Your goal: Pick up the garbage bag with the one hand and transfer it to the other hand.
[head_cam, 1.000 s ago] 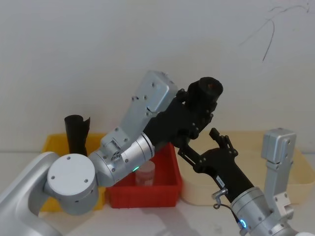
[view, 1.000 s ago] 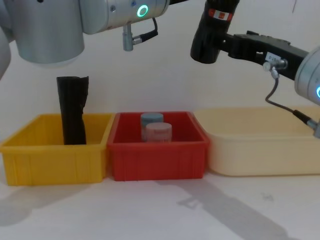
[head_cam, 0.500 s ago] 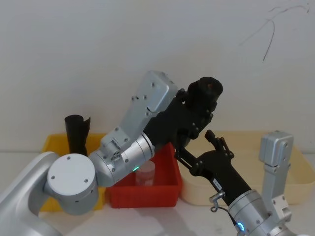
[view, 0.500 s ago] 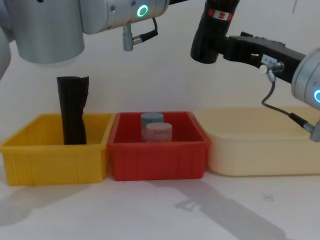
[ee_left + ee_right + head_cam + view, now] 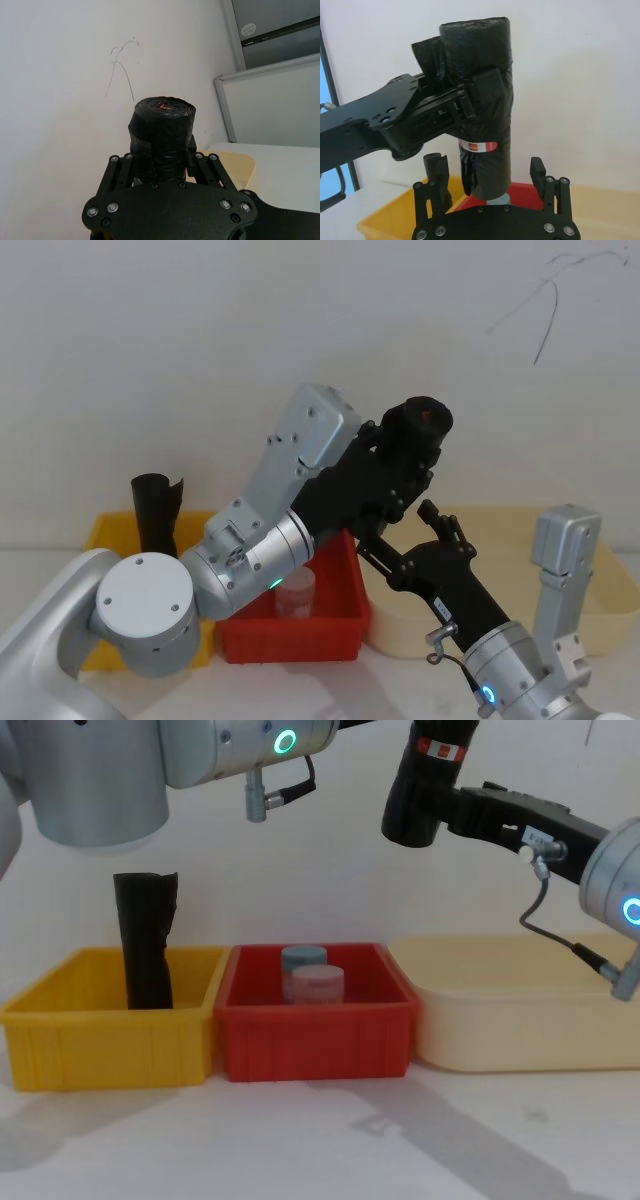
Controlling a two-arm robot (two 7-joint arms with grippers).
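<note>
Half done, I think: the left gripper (image 5: pixel 402 465) is clamped on the garbage bag (image 5: pixel 415 795), high over the red bin (image 5: pixel 315 1012). The right gripper (image 5: pixel 410 537) has its fingers apart around the bag's low end and must squeeze next.

- garbage bag (image 5: pixel 418 795): upper end cut off by the chest view's top edge; print on its label (image 5: pixel 438 748) too small to read.
- left tool (image 5: pixel 162 162): its body covers the bag's lower length in the left wrist view.
- right tool (image 5: pixel 452 806): tips merge with the bag, black on black, in the chest view; contact there cannot be told.
- second black roll (image 5: pixel 146 940): foot hidden behind the yellow bin (image 5: pixel 110 1040) wall.
- two jars (image 5: pixel 312 978): lower parts behind the red bin (image 5: pixel 315 1042) wall.
- cream tray (image 5: pixel 520 1030): right end cut off.
</note>
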